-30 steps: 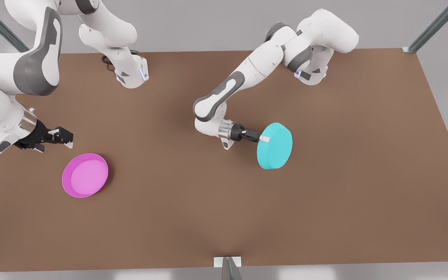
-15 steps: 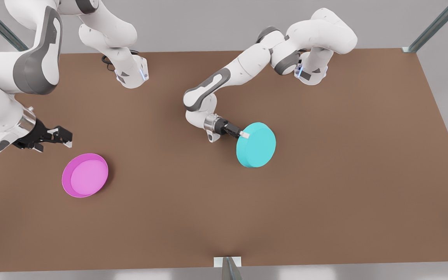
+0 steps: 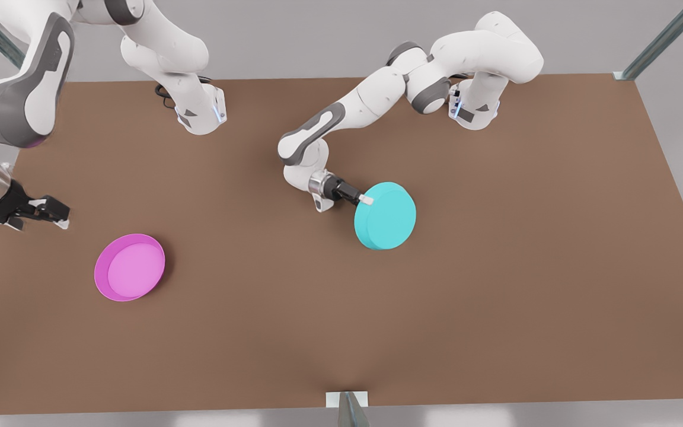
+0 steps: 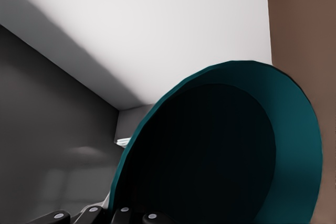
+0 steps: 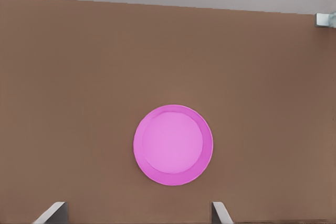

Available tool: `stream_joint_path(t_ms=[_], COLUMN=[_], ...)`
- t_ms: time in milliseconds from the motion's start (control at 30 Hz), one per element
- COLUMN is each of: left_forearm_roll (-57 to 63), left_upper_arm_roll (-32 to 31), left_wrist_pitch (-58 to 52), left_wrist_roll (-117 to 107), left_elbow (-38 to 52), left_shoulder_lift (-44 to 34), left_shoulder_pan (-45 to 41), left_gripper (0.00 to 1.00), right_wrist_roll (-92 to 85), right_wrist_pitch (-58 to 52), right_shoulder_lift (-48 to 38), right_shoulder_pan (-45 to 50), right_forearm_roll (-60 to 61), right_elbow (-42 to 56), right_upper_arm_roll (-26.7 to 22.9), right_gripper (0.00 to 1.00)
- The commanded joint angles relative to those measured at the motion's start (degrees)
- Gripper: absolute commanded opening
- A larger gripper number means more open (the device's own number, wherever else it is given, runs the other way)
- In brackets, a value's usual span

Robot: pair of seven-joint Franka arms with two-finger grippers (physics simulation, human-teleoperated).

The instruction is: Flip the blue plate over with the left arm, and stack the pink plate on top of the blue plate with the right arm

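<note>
Front view, blue plate: seen underside-up near the middle of the desk, rim clamped by the left pincer.
Front view, pink plate: laid upright on the desk, well apart from the blue plate; right pincer held nearby, spread.
Left wrist view: dark hollow of the blue plate seen close.
Right wrist view: pink plate seen between the spread fingertips.

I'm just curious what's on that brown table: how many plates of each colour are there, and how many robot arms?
Blue plate: 1
Pink plate: 1
Robot arms: 2, the left gripper gripping the blue plate's rim, the right gripper open near the pink plate
Total: 4
</note>
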Motion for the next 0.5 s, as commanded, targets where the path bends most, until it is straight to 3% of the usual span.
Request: stream_joint_path(t_ms=[0,33,67,100,133,200,367,400,467], left_forearm_roll=[-2.6,-2.6,-2.6,-2.6,-2.6,-2.8,-2.9,-2.9,-3.9], left_upper_arm_roll=[0.0,0.0,0.0,0.0,0.0,-0.2,-0.3,-0.6,-1.5], left_wrist_pitch=[0.3,0.4,0.6,0.7,0.9,1.3,1.7,1.7,1.8], left_wrist_roll=[-0.1,-0.2,-0.9,-1.5,-1.9,-4.3,-5.7,-5.7,-5.7], left_elbow=[0.0,0.1,0.0,0.0,0.0,0.0,0.5,0.5,0.9], left_shoulder_lift=[0.0,0.0,0.0,0.0,0.0,-0.1,0.0,0.0,0.0], left_shoulder_pan=[0.0,0.0,0.0,0.1,0.3,0.4,0.1,0.1,0.0], left_gripper=[0.21,0.21,0.29,0.49,0.79,1.0,1.0,1.0,1.0], right_wrist_roll=[-0.1,-0.1,-0.5,-0.5,-0.6,-0.2,0.1,-0.3,-25.2], right_wrist_pitch=[-0.2,-0.2,-0.3,-0.2,-0.3,-3.8,-6.9,-2.9,13.9], right_shoulder_lift=[-0.1,-0.2,-0.2,0.0,-0.2,-3.3,-3.2,-2.8,-2.1], right_shoulder_pan=[0.2,0.4,0.5,0.9,1.2,1.9,1.5,1.2,-9.4], right_forearm_roll=[0.2,0.1,0.3,0.3,0.3,0.2,4.1,4.3,15.0], right_elbow=[0.0,0.0,0.0,-0.1,-0.1,-2.2,-8.9,-16.4,-30.8], right_upper_arm_roll=[0.0,0.1,0.2,0.4,0.5,0.5,0.4,0.2,-0.2], right_gripper=[1.0,1.0,1.0,1.0,1.0,1.0,1.0,1.0,1.0])
